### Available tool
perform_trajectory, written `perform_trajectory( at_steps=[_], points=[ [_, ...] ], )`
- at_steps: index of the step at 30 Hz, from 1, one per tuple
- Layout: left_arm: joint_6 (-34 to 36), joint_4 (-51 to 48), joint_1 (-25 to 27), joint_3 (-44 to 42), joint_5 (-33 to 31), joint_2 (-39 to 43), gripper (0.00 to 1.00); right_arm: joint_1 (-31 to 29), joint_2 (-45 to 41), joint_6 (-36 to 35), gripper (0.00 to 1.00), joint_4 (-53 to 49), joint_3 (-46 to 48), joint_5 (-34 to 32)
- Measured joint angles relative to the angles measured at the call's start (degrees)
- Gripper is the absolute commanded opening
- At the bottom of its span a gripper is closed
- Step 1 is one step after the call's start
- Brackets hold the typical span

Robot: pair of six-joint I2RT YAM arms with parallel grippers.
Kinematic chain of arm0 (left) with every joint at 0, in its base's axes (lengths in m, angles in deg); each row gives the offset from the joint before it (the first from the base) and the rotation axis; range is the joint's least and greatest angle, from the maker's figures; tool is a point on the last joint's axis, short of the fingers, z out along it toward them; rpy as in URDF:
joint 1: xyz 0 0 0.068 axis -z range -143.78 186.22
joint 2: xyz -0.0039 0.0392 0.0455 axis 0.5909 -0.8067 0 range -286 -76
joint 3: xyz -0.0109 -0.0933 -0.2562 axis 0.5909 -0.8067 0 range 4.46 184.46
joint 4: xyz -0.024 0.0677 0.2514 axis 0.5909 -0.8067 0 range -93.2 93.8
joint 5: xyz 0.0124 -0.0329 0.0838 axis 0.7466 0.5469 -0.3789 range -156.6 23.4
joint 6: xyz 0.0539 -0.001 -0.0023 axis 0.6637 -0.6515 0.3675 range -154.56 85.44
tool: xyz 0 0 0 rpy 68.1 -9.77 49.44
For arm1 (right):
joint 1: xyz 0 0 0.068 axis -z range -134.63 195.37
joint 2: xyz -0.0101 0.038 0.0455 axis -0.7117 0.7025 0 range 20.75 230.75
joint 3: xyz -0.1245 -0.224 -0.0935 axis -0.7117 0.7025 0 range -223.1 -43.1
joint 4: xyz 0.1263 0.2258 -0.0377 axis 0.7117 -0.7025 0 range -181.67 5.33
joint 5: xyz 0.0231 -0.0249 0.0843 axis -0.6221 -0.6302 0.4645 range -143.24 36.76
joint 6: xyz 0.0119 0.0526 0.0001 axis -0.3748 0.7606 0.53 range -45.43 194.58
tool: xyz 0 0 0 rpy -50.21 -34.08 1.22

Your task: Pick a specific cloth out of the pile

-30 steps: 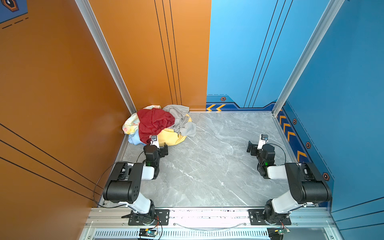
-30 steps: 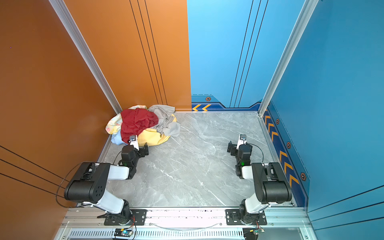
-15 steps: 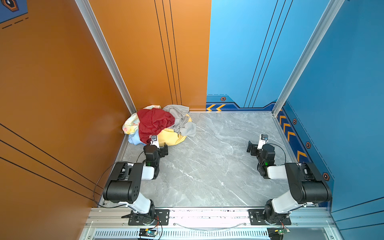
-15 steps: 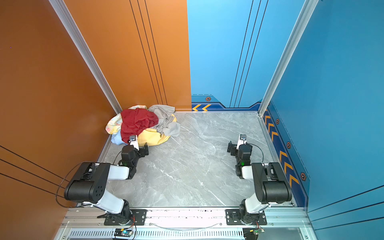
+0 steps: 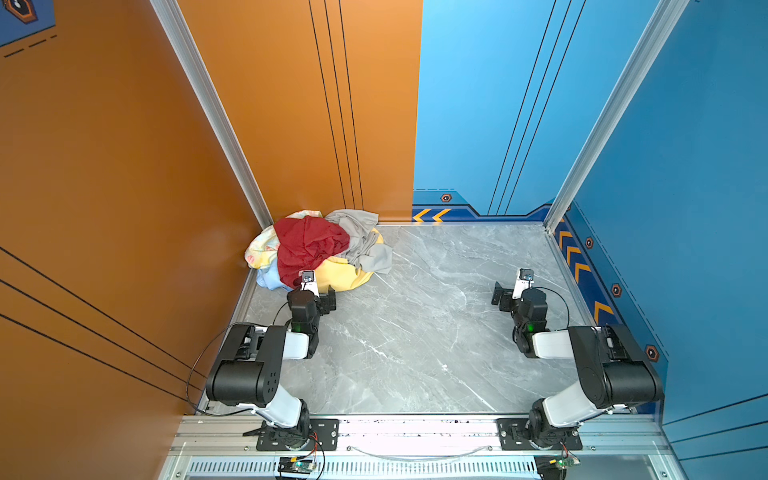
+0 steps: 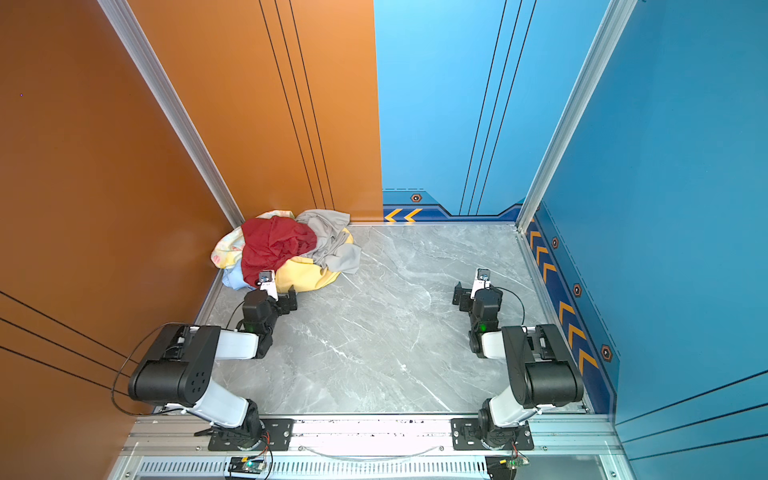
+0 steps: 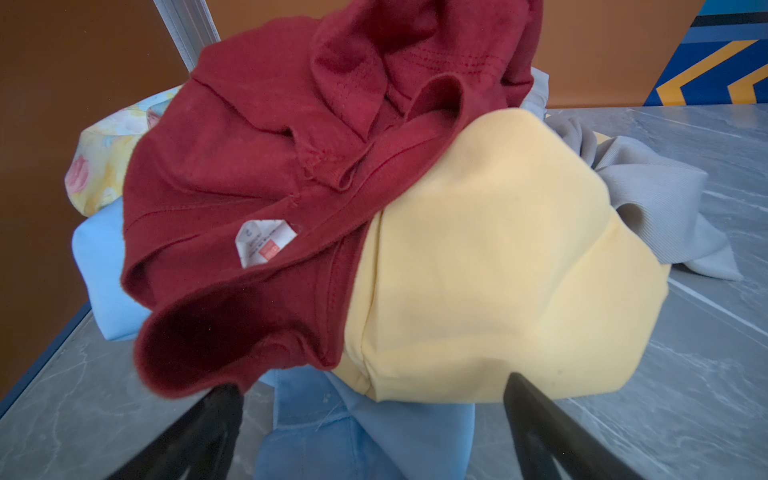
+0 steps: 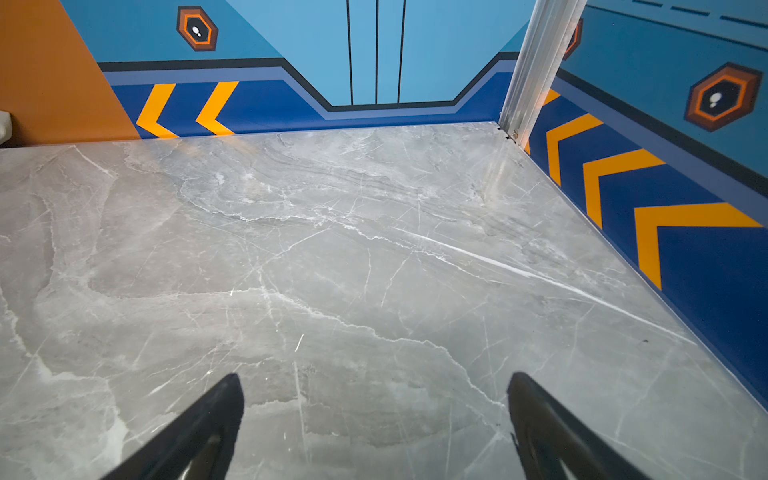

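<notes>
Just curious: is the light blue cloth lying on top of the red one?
No, the light blue cloth lies at the bottom, under the red garment.

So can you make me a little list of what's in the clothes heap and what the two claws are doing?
heap place: the pile sits in the far left corner of the grey table
on top: dark red garment, grey garment beside it
lower down: yellow garment, flowery pale cloth
underneath: light blue cloth, mostly covered, poking out at the near edge
left claw: open, empty, right in front of the blue cloth
right claw: open, empty, over bare table far from the heap
</notes>
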Motion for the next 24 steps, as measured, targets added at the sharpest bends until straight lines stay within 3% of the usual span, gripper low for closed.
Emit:
perform_trajectory(
  at_steps=[15,24],
  points=[
    [0.00,-0.07,0.57,0.00,-1.44,0.17,0.98,-0.79,-0.48,-0.07,1.00,0.02,0.31,-1.49],
    [0.02,-4.33,1.01,0.00,-3.06,7.06,0.98,-2.12,-3.98,-0.98,1.00,-1.60,0.61,-2.86]
  ],
)
